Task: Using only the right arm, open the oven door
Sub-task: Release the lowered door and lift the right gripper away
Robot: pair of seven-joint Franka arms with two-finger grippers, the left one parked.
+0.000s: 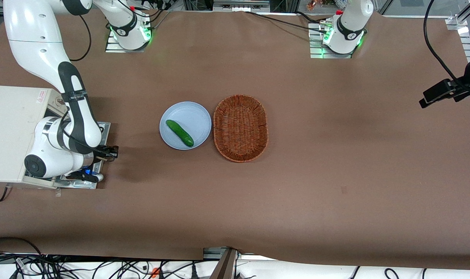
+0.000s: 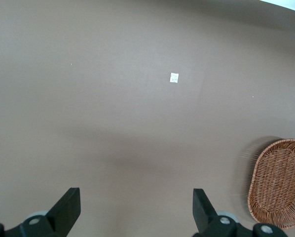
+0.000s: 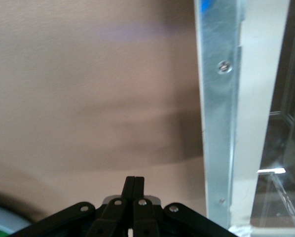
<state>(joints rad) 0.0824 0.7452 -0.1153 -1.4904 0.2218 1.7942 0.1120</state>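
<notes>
The cream-white toaster oven (image 1: 10, 128) stands at the working arm's end of the table. Its oven door (image 1: 103, 128) is folded down and lies almost flat in front of it, mostly hidden under the right arm (image 1: 74, 116). The right wrist view shows the door's shiny metal inner frame (image 3: 217, 113) and its glass (image 3: 285, 148). My black gripper (image 1: 111, 152) is low over the table, just off the door's free edge, toward the plate. Its fingers (image 3: 135, 181) are pressed together with nothing between them and touch nothing. The handle is hidden.
A light blue plate (image 1: 194, 116) with a green cucumber (image 1: 179, 133) sits mid-table, and its rim also shows in the right wrist view (image 3: 2, 217). A wicker basket (image 1: 240, 128) lies beside it. A black gripper (image 1: 448, 91) hangs at the parked arm's end.
</notes>
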